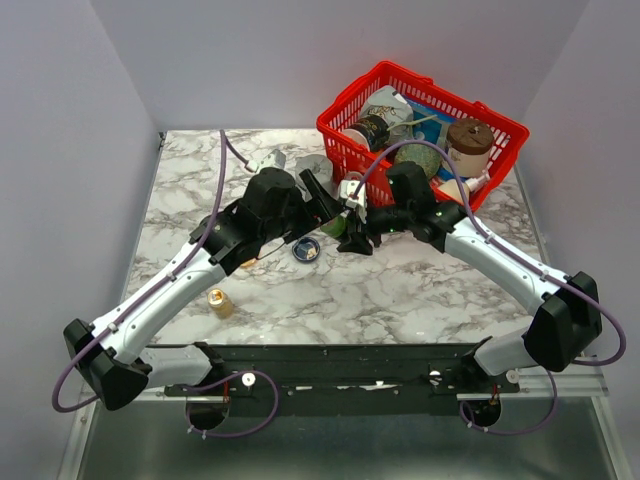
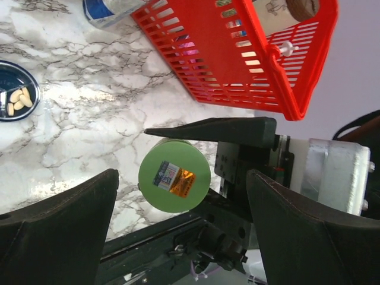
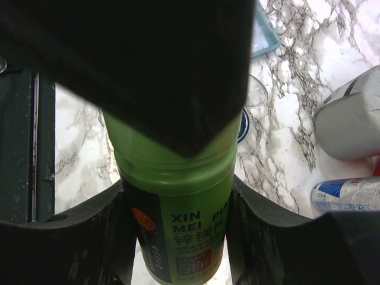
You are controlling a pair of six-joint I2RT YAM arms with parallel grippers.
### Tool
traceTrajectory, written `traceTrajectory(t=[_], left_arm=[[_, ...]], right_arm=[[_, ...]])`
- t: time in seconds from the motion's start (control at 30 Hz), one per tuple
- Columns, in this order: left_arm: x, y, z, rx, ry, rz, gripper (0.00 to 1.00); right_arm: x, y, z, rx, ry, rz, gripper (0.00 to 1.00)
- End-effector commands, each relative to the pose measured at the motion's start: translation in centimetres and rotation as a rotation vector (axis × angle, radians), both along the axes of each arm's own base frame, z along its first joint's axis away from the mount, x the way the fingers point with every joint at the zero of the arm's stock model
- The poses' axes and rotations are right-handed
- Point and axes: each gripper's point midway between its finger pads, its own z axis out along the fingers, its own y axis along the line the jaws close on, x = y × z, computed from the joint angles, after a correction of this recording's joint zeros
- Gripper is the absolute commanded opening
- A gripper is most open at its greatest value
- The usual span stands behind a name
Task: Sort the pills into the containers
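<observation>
My right gripper (image 1: 352,238) is shut on a green pill bottle (image 3: 178,225), held off the table at the centre; the bottle also shows in the top view (image 1: 335,225). My left gripper (image 2: 181,173) is open. Its fingers are spread wide on either side of the bottle's round green end (image 2: 174,175), and one finger (image 3: 172,71) covers that end in the right wrist view. The dark blue dish (image 2: 16,98) lies on the marble with several white pills (image 2: 18,100) in it, just left of the bottle in the top view (image 1: 306,250). The orange dish is hidden under my left arm.
The red wire basket (image 1: 420,135), full of bottles and jars, stands at the back right, close behind both grippers. A can (image 2: 110,12) and a grey-white round container lie left of the basket. A small gold bottle (image 1: 219,301) stands front left.
</observation>
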Motion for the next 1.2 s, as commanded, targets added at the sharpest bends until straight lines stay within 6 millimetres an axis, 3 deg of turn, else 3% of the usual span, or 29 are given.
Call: traceTrajectory(t=[0.0,0.23,0.4,0.6,0.73,0.77,0.8,0.87,0.9,1.0,1.17], left_arm=[[0.1,-0.2,-0.7,0.072,0.014,0.008,0.88],[0.0,-0.7,-1.2,0.109,0.020,-0.017,0.73],[-0.3,-1.1,-1.6,0.134,0.018,-0.067,0.43],[-1.5,-1.8,-1.5,0.157,-0.036,-0.208,0.24],[-2.8,-2.4,-1.1,0.151,-0.130,-0.404,0.20],[-4.3,-2.9,-1.1,0.113,-0.141,-0.511,0.20],[-4.4,-3.0,-0.7,0.086,-0.175,-0.554,0.18],[-4.5,-2.1,-1.1,0.093,-0.222,-0.617,0.18],[-5.9,-2.5,-0.6,0.052,-0.240,-0.713,0.18],[-7.3,-2.0,-1.1,0.091,-0.303,-0.861,0.19],[-6.8,-1.4,-1.4,0.183,-0.338,-0.906,0.26]], right_arm=[[0.2,0.1,0.8,0.018,-0.044,0.005,0.19],[0.2,0.1,0.7,0.017,-0.041,0.006,0.19],[-0.1,0.3,0.8,0.026,-0.022,0.015,0.19],[-1.8,1.0,1.1,0.070,0.048,0.094,0.19],[-3.5,1.3,1.3,0.105,0.113,0.178,0.19],[-3.8,1.3,1.4,0.113,0.126,0.191,0.19],[-4.3,1.3,1.8,0.133,0.142,0.221,0.19],[-4.8,1.3,2.0,0.145,0.169,0.247,0.19],[-5.3,1.4,2.2,0.159,0.184,0.272,0.19],[-5.9,1.5,2.0,0.166,0.238,0.308,0.18],[-6.2,1.8,1.8,0.169,0.296,0.324,0.19]])
